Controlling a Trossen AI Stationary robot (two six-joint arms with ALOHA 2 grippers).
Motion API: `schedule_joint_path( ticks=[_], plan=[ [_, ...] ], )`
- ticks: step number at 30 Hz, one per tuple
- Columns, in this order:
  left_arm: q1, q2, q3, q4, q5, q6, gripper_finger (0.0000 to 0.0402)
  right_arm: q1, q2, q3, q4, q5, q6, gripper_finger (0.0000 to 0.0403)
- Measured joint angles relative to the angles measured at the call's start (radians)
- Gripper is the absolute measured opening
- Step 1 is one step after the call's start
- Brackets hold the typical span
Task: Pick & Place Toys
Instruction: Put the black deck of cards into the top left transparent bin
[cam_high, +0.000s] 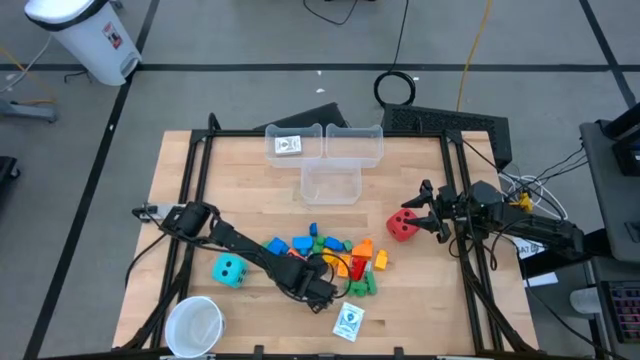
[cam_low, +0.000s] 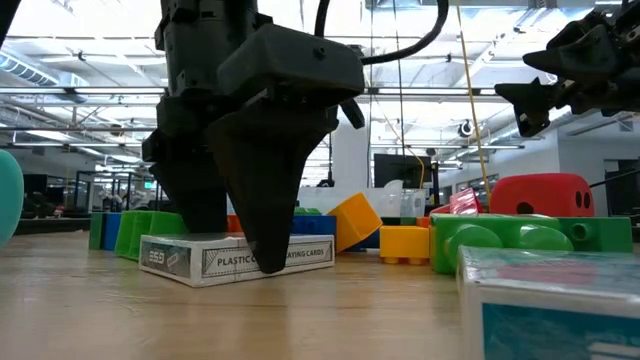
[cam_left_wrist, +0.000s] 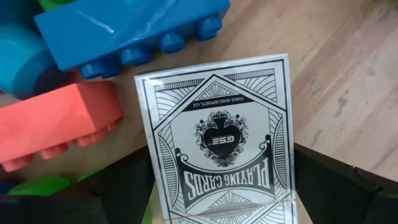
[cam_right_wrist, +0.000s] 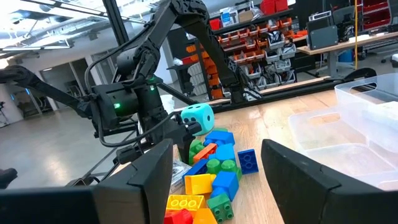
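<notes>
Left hand (cam_low: 270, 255) straddling card deck (cam_low: 240, 258) for pickup.
Fingers apart either side, deck flat on worktop (cam_high: 420, 290); right hand (cam_high: 428, 210) parted, idle above red die (cam_high: 402, 226).

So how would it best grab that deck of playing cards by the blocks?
From above, pinching the two long edges of the card box. It lies flat on the table, so only its thin sides offer purchase. The left end effector stands over it with a finger on each side; blocks crowd one end.

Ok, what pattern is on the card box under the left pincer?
White card box with black line art and a spade emblem reading "Playing Cards"; clearest in the left wrist view.
</notes>
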Motion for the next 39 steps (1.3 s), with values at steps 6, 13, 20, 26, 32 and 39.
schedule_joint_path(
  ticks=[6,13,20,26,32,39],
  plan=[
    [0.017,0.001,0.000,0.036,0.030,0.072,0.0313,0.000,0.000,0.000,0.000,0.000,0.000,0.0215],
    [0.019,0.013,0.097,-0.071,0.032,0.144,0.0313,0.000,0.000,0.000,0.000,0.000,0.000,0.0215],
    [0.019,-0.011,0.263,-0.197,-0.048,0.221,0.0313,0.000,0.000,0.000,0.000,0.000,0.000,0.0215],
    [0.019,-0.065,0.387,-0.310,-0.118,0.284,0.0313,0.000,0.000,0.000,0.000,0.000,0.000,0.0215],
    [0.042,-0.177,0.426,-0.354,-0.241,0.340,0.0313,0.000,0.000,0.000,0.000,0.000,0.000,0.0215],
    [0.079,-0.318,0.406,-0.353,-0.477,0.416,0.0313,0.000,0.000,0.000,0.000,0.000,0.000,0.0215]
  ],
)
